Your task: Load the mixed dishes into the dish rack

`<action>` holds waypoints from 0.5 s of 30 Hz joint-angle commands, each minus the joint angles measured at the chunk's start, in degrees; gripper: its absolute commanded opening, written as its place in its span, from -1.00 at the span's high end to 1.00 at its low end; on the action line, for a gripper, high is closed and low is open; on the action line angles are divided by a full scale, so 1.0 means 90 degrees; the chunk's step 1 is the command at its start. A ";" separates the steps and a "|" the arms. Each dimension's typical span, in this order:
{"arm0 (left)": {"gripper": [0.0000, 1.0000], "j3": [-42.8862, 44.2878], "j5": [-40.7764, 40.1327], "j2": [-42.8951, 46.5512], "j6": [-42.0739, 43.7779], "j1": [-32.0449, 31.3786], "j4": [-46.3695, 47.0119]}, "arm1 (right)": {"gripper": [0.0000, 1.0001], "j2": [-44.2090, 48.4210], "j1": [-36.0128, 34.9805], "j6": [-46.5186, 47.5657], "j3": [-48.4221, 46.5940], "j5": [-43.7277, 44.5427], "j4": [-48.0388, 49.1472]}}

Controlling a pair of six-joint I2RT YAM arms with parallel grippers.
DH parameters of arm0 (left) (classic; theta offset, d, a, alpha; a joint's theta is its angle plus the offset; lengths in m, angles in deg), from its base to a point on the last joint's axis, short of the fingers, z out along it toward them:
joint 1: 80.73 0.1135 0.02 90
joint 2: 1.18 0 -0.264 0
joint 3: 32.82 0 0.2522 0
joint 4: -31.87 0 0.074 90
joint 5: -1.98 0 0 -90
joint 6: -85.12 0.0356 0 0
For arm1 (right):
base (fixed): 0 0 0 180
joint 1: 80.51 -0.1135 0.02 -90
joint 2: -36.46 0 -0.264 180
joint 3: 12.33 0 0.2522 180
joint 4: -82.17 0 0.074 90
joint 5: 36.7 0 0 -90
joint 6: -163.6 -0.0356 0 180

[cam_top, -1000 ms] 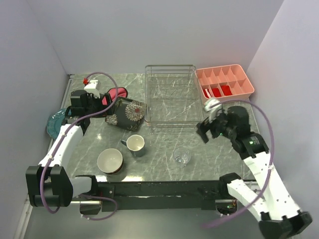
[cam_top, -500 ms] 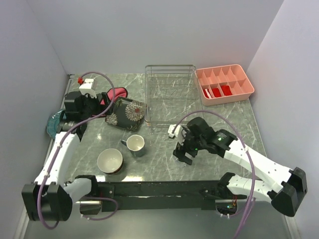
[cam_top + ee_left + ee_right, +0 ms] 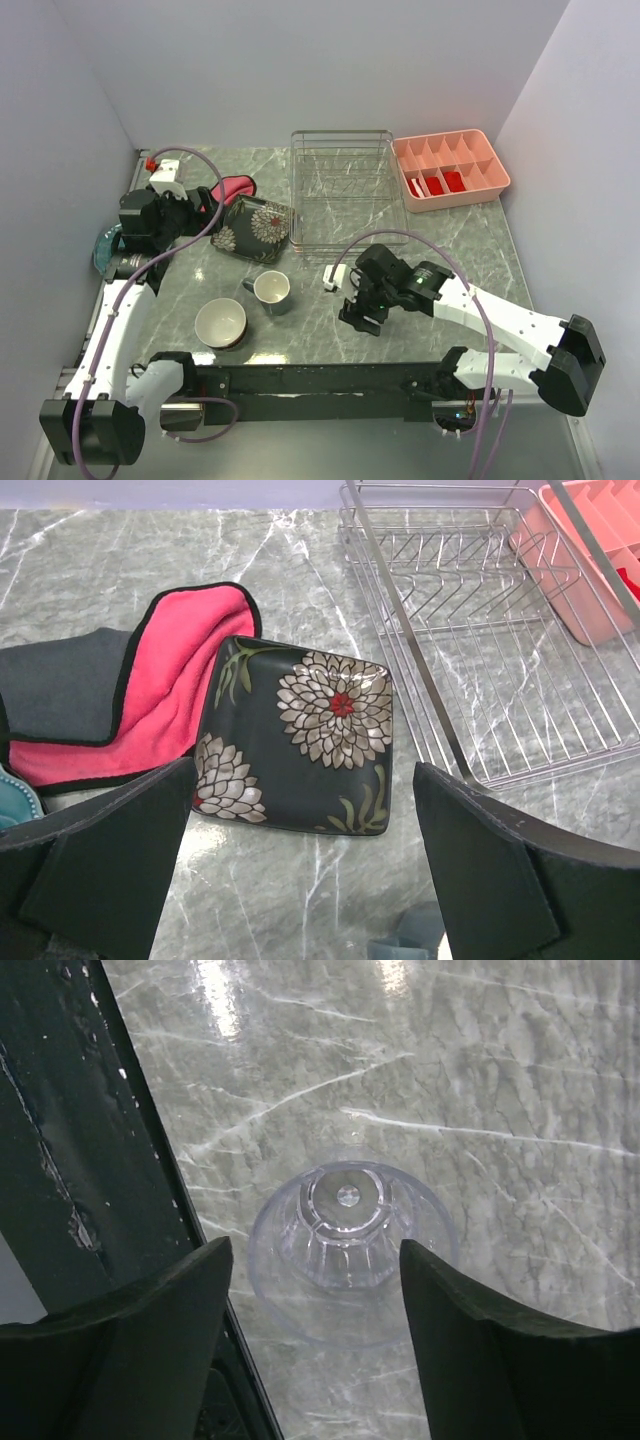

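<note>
The square dark plate with white flowers lies left of the silver wire dish rack. My left gripper is open and empty, just left of this plate. In the left wrist view the plate sits ahead between the open fingers, with the rack at the right. The grey-blue mug and the cream-lined bowl stand near the front. The round blue plate is at the left edge. My right gripper is open over a clear glass, one finger on each side.
A red-pink cloth on a grey cloth lies behind the square plate. A pink compartment tray holding red pieces stands right of the rack. The table's dark front rail runs close beside the glass.
My right arm swung from beside the rack's right end to the front and came down over the clear glass. My left gripper drew back a little to the left.
</note>
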 commanded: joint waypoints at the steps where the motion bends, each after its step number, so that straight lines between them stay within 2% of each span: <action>1: -0.93 0.0036 0.0131 0.0067 -0.0178 0.0015 0.0153 | -0.47 0.0031 -0.0187 -0.0029 0.0202 0.0156 0.0201; 7: -0.93 -0.0091 0.0160 0.0145 -0.0275 0.0015 0.0192 | -0.34 -0.0047 -0.0255 0.0010 0.0358 0.0370 0.0328; 15: -0.93 -0.0286 0.0238 0.0262 -0.0461 0.0025 0.0260 | 0.13 -0.0037 -0.0334 0.0059 0.0525 0.0429 0.0514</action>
